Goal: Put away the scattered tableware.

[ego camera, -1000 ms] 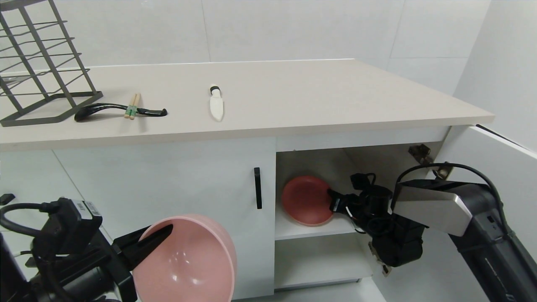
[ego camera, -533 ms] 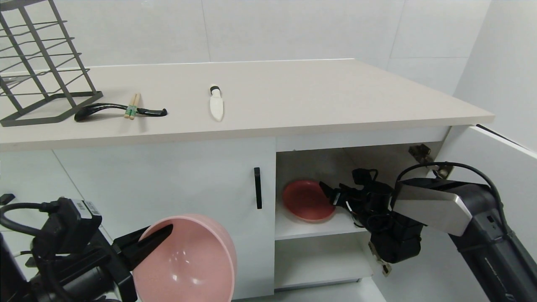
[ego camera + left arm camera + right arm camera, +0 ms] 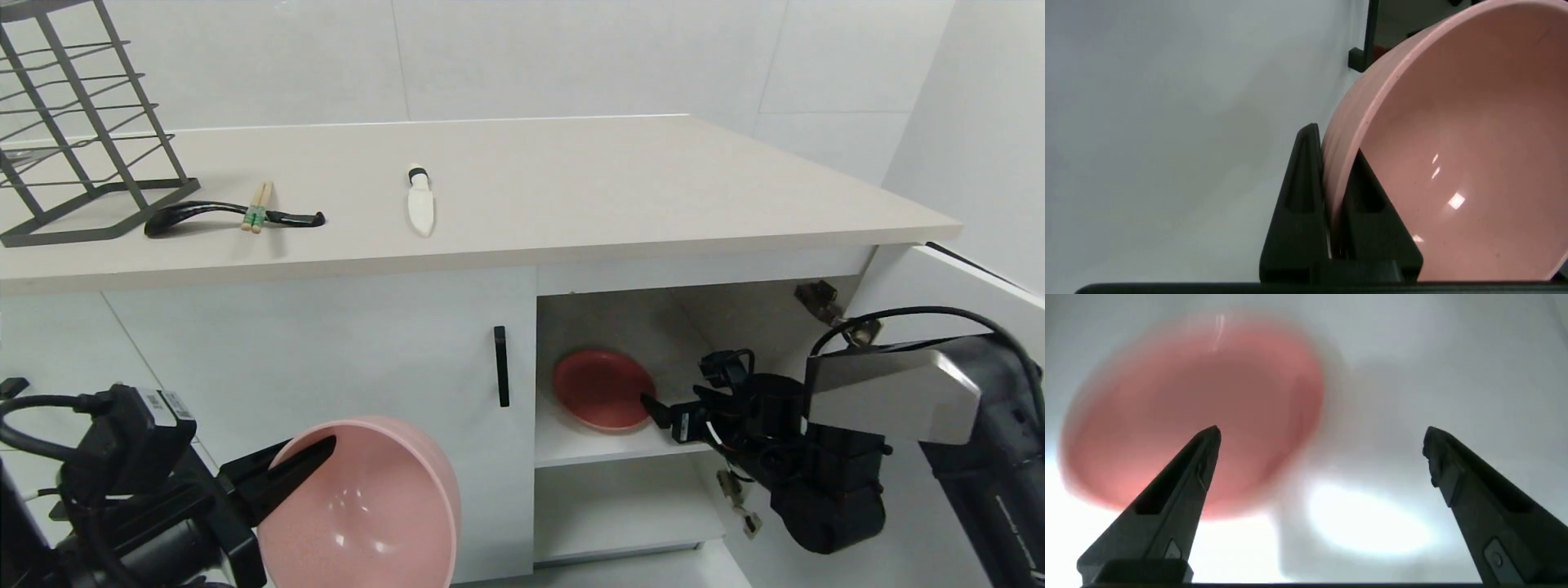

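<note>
White tiled wall behind a pale countertop (image 3: 620, 180), with white cabinets below. Right-hand cabinet door (image 3: 963, 286) swung open, baring an upper shelf (image 3: 604, 447) and a lower one beneath. Flat on the upper shelf, toward the front: a red plate (image 3: 600, 388). Just in front of the plate's near rim, apart from it: the right gripper (image 3: 653, 407), spread wide and holding nothing. Low on the left, before the closed cabinet door (image 3: 326, 351): the left gripper (image 3: 314, 453), clamped on the rim of a pink bowl (image 3: 367, 506), one finger inside and one outside, the bowl tipped on its side.

Bowl glossy and smooth, probably light, stiff plastic or melamine. Rim pinch workable but liable to swivel or slip, so best set down gently and level. Plate likely much the same.

On the countertop: a black spoon (image 3: 188, 216), a pair of wooden chopsticks (image 3: 257, 208) lying across its handle, and a white knife (image 3: 421, 206) well apart to the right. All slim, low-lying and probably light. Hard to get under, so likely best pinched across the middle of the handle. Dark wire rack (image 3: 73, 122) at the far left, just beside the spoon's head.

In the way: the right arm, standing in the cabinet opening between bowl and shelf. Also the closed door's black handle (image 3: 500, 366), right at the opening's edge.
</note>
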Motion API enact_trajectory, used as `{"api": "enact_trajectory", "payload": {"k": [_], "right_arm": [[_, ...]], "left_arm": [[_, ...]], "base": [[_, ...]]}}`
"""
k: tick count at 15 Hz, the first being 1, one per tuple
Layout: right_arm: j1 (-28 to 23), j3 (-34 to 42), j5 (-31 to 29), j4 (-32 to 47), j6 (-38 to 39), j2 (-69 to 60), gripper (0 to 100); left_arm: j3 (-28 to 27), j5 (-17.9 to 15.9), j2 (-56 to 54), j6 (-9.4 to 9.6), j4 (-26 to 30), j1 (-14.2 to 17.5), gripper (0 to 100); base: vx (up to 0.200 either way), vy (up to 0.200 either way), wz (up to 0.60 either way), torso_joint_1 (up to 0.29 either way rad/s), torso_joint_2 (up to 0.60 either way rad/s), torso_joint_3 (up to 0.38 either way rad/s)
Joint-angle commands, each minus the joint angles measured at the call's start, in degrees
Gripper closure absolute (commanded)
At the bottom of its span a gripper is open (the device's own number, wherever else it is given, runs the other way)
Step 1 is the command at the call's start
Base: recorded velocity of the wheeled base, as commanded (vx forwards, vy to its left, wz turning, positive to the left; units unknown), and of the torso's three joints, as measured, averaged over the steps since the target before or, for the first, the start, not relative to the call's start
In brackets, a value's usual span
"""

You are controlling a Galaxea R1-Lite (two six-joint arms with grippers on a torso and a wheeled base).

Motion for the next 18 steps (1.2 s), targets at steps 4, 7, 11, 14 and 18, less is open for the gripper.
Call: {"api": "enact_trajectory", "payload": {"k": [4,7,11,14,18], "right_arm": [[7.8,26.9,0.0,-0.4,-4.4,-31.3,0],[11.2,33.3,-0.1,-0.4,-4.5,-35.3,0],[13.2,36.2,-5.6,-0.4,-5.9,-39.1,0],[13.2,37.1,-5.8,-0.4,-5.9,-40.8,0],[13.2,37.2,-5.7,-0.4,-7.4,-43.6,0]], "left_arm": [[-1.8,0.0,-0.3,0.52,-0.2,-2.4,100],[-3.2,0.1,2.0,0.52,-0.2,-7.5,100],[-6.5,0.4,6.3,4.04,-0.2,-13.2,100],[-10.8,4.4,13.0,5.62,-0.5,-18.2,100],[-14.7,7.4,28.2,5.79,-13.2,-24.0,100]], "base": [[0.000,0.000,0.00,0.000,0.00,0.000],[0.000,0.000,0.00,0.000,0.00,0.000],[0.000,0.000,0.00,0.000,0.00,0.000],[0.000,0.000,0.00,0.000,0.00,0.000],[0.000,0.000,0.00,0.000,0.00,0.000]]}}
